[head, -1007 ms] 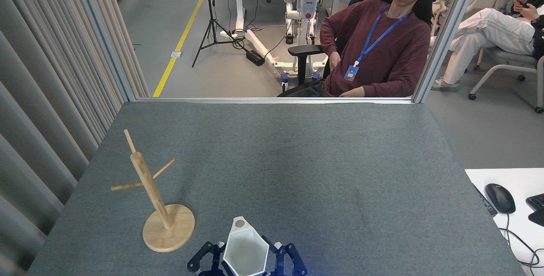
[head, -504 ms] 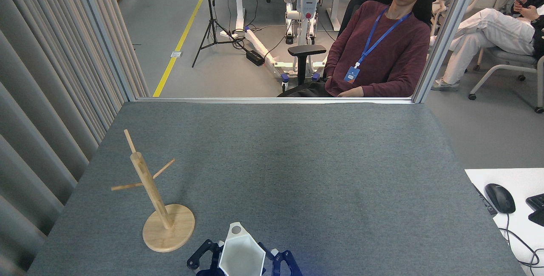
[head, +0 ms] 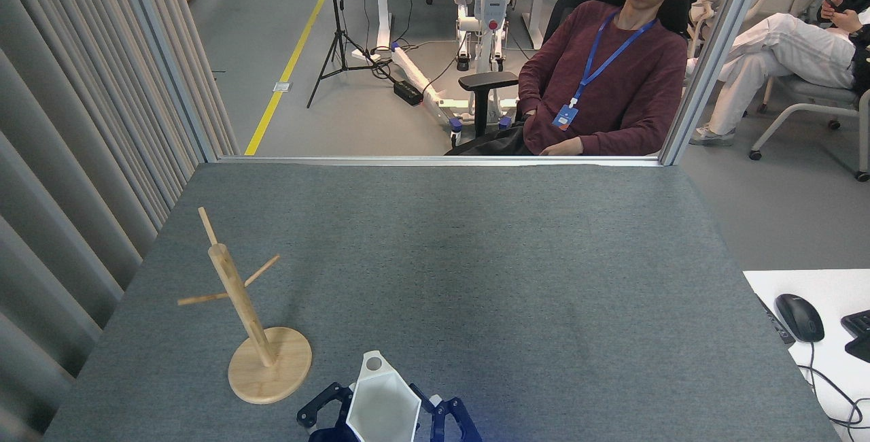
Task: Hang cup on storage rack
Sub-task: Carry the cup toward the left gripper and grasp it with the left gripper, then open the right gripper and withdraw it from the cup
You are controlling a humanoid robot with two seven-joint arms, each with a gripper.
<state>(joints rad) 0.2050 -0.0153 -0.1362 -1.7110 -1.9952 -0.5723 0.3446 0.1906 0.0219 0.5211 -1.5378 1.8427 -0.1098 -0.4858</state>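
Note:
The white faceted cup (head: 382, 406) sits at the bottom edge of the head view, mouth facing up and its holed tab (head: 373, 362) pointing away from me. One gripper, which I take to be my left gripper (head: 385, 416), is shut on it, with dark blue fingers (head: 319, 408) on either side. The wooden storage rack (head: 238, 306) stands upright to the left of the cup on its round base (head: 270, 364), pegs bare. A small gap separates the cup from the base. My right gripper is at the cup too.
Grey felt table (head: 476, 279) stretches ahead. A curtain (head: 75, 156) lines the left side, close to the rack. A seated person (head: 605, 81) faces the far edge behind a metal frame post (head: 707, 68). A mouse (head: 800, 317) lies on a white desk at right.
The held cup has drifted slightly left and toward me, ending closer to the rack base. The rack has not moved. The seated person shifted a little.

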